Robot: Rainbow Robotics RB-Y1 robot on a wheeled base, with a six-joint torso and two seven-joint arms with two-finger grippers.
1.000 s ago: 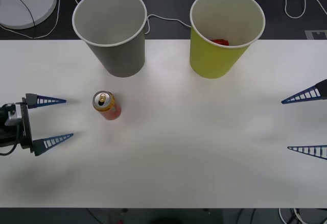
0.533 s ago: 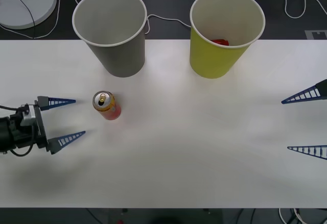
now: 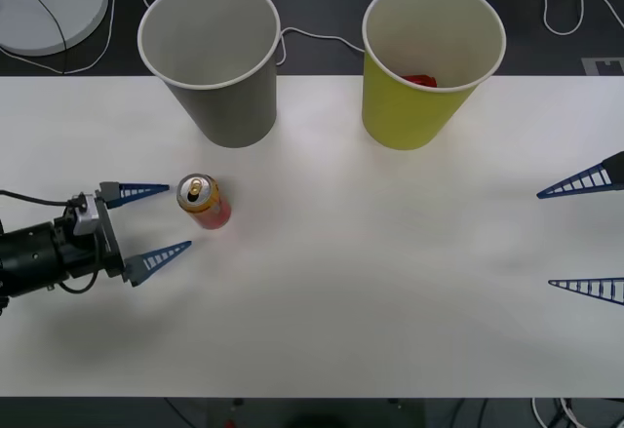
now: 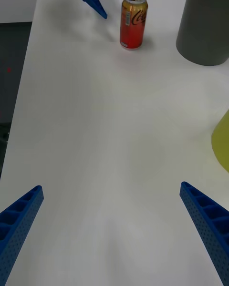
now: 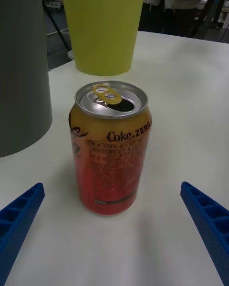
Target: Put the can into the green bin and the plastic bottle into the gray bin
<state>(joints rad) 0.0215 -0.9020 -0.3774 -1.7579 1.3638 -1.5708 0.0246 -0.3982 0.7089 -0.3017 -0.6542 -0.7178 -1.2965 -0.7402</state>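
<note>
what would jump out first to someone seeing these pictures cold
Two big cup-shaped bins stand at the table's far edge: the gray bin on the robot's left and the green bin on its right, with something red inside it. In front of the gray bin a small red-orange can stands upright, and the left gripper sits open right beside it, fingers pointed at it. The right gripper waits open at the table's right edge.

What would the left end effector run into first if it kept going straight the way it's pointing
Most likely the can: the left end effector is open and aimed at it, with the can standing upright just ahead between its fingers' lines.
</note>
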